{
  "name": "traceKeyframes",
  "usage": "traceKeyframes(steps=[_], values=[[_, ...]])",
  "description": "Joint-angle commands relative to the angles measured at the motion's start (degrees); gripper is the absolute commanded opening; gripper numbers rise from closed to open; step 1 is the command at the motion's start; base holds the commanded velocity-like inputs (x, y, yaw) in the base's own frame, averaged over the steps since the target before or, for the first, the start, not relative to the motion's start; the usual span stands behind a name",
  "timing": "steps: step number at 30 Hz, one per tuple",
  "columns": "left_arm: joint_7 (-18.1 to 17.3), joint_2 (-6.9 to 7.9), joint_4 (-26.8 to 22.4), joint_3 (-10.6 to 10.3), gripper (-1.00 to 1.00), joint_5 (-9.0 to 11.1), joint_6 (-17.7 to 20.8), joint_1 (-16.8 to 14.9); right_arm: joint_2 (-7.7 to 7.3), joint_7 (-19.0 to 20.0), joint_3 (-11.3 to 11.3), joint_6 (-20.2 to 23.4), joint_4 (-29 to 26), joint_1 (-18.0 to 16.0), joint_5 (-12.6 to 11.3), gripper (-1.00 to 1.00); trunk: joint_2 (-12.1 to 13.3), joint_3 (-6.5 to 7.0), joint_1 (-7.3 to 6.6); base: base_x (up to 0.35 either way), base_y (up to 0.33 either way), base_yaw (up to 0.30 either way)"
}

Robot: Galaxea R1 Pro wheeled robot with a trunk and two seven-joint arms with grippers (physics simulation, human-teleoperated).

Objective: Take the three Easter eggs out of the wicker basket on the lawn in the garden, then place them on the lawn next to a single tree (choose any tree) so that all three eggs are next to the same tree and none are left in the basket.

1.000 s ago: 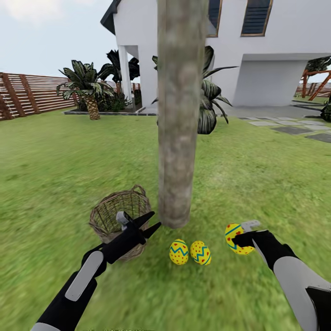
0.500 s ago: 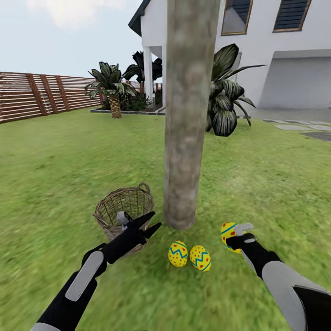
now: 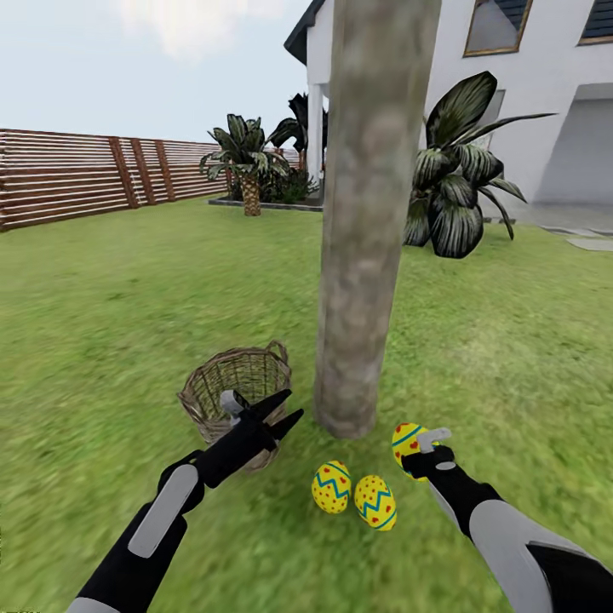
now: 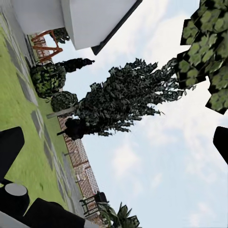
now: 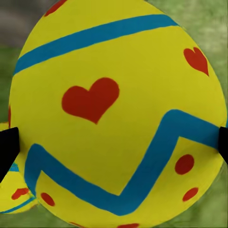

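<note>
Down at the foot of the tree (image 3: 362, 255), two eggs (image 3: 331, 487) lie side by side on the lawn (image 3: 102, 323), just touching or nearly so — the head view does not settle which. The third egg (image 3: 409, 441) is clamped between the fingers of the right hand (image 3: 423, 449), low over the grass, just right of the trunk's base and near the resting pair. In the right wrist view that egg (image 5: 118, 109) sits squarely between the two dark fingertips (image 5: 7, 147), one at either edge, with its blue zigzag and red hearts facing the camera; a bit of another egg peeks out beside it.

The left hand (image 3: 277, 413) hangs over the near rim of the basket (image 3: 237, 387), fingers spread apart and holding nothing. No egg can be seen through the basket's open weave. It stands on the grass just left of the trunk, close to it but apart. The left wrist view looks up past the spread fingertips (image 4: 9, 147) at sky, a dark narrow tree (image 4: 128, 102) and a corner of the house (image 4: 90, 19).

Behind the trunk stand a broad-leaved bush (image 3: 460, 187), a small palm (image 3: 249, 162) and a slatted fence (image 3: 77, 174).
</note>
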Motion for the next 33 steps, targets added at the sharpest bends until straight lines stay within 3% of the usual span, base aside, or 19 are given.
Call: traceKeyframes(steps=[1, 11, 17, 22, 25, 33], values=[[0.06, 0.04, 0.03, -0.09, 1.00, 0.44, 0.34, -0.05, 0.02, -0.01, -0.43, 0.16, -0.08, 0.00, 0.60, -1.00, -0.02, -0.09, 0.01, 0.245, -0.241, 0.257], [-0.04, -0.03, 0.12, -0.18, 1.00, 0.56, 0.34, 0.21, -0.13, -0.01, -0.52, 0.34, -0.24, -0.08, 0.36, -1.00, -0.03, -0.35, 0.04, 0.055, -0.054, 0.029], [-0.12, 0.00, 0.03, -1.28, 1.00, 0.62, 0.35, 0.21, -0.15, -0.28, -0.53, 1.05, -0.18, -0.05, -0.06, -1.00, -0.03, -0.35, 0.04, 0.000, 0.000, 0.000], [-0.12, -0.04, -0.04, -2.15, 1.00, 0.71, 0.42, 0.21, -0.06, -6.29, -0.44, 3.85, -0.04, 0.00, 0.21, -1.00, -0.10, -1.46, 0.17, 0.000, 0.000, 0.000], [-0.14, -0.03, -0.64, -3.87, 1.00, 0.77, 0.42, 0.21, 0.02, -6.94, -0.36, 4.01, 1.70, 0.00, 0.39, -1.00, -0.14, -2.12, 0.24, 0.000, 0.000, 0.000], [-0.04, -0.03, -0.74, -4.14, 1.00, 0.61, 0.34, 0.21, 0.10, -6.99, -0.28, 3.82, 3.66, 0.00, 0.79, -1.00, -0.25, -3.90, 0.45, 0.000, 0.000, 0.000]])
